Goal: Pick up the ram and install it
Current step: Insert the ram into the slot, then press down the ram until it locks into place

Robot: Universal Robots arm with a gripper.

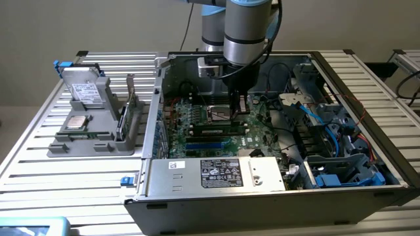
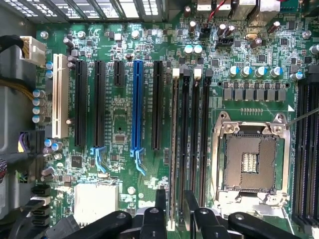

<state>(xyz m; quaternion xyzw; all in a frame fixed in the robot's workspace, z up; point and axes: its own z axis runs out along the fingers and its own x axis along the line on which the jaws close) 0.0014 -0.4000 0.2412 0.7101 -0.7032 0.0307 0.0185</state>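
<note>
1. Inside an open grey metal computer case [image 1: 262,211] on a slatted silver table [image 1: 78,177], a grey robot arm [image 1: 246,34] reaches down over a green motherboard [image 2: 119,109].
2. The ram, a long narrow green circuit-board stick with a pale label [image 1: 213,132], stands on edge in a black memory slot. Of four slots lying side by side, this one is farthest from the square silver processor socket [image 2: 249,162].
3. Three bare black memory slots [image 2: 195,149] lie between the ram and that socket. A long blue expansion slot [image 2: 137,104] lies on the ram's other side.
4. The black two-fingered gripper [image 2: 175,214] hovers at one end of the ram's slot. Its fingers [image 2: 160,206] are spread apart, one on each side of the stick's thin top edge. Whether they touch it cannot be told.
5. Beside the case, at the exterior view's left, a grey plastic parts holder [image 1: 72,147] sits on the table with a silver hard drive [image 1: 84,91] propped in it.
</note>
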